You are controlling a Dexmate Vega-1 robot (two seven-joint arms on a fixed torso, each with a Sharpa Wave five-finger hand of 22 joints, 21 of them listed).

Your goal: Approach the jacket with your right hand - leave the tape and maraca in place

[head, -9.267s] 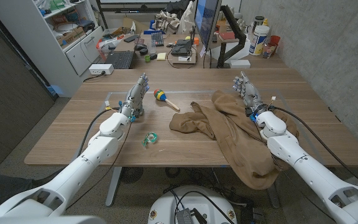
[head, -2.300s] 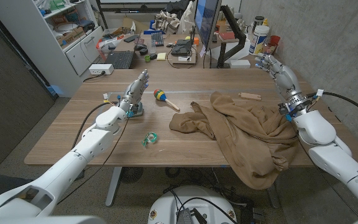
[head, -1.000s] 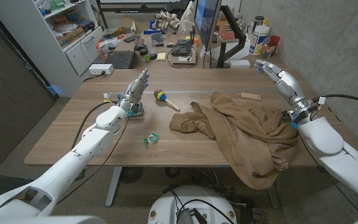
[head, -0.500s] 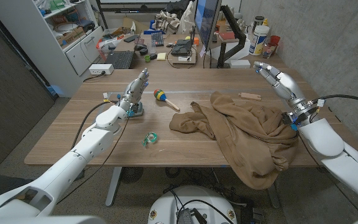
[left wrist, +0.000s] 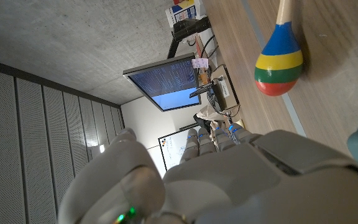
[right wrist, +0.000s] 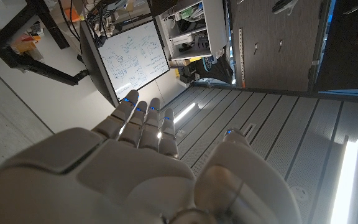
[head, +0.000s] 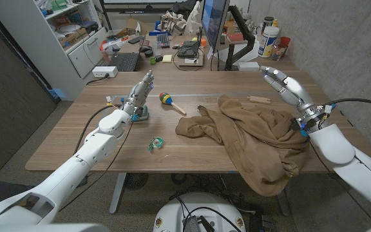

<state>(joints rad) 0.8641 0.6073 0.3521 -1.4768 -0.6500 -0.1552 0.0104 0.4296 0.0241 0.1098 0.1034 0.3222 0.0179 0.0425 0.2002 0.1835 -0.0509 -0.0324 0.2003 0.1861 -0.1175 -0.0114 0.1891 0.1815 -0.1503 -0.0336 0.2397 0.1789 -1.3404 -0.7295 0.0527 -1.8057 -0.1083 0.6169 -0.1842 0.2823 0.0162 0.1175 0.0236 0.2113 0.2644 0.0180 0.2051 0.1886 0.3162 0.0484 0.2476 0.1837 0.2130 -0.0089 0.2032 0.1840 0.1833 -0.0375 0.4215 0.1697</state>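
A tan jacket (head: 253,136) lies crumpled on the right half of the wooden table (head: 76,138), one end hanging over the front edge. My right hand (head: 282,82) hovers above the table just beyond the jacket's far right part, fingers stretched out and apart, holding nothing; the right wrist view shows the palm side of that hand (right wrist: 135,162). A maraca (head: 171,102) with a striped head lies at the table's middle back, and its head (left wrist: 279,65) shows in the left wrist view. A small green tape roll (head: 154,143) lies near the front left. My left hand (head: 140,93) stands empty left of the maraca.
A small wooden block (head: 259,99) lies on the table between the jacket and my right hand. Behind the table stand a cluttered desk with a monitor (head: 212,26), a keyboard (head: 124,62) and bottles (head: 269,40). A white shelf unit (head: 69,32) is at the back left.
My right hand has lifted off the jacket, swung out to the far right, and now leans inward toward the jacket. The left hand, maraca and tape have stayed put.
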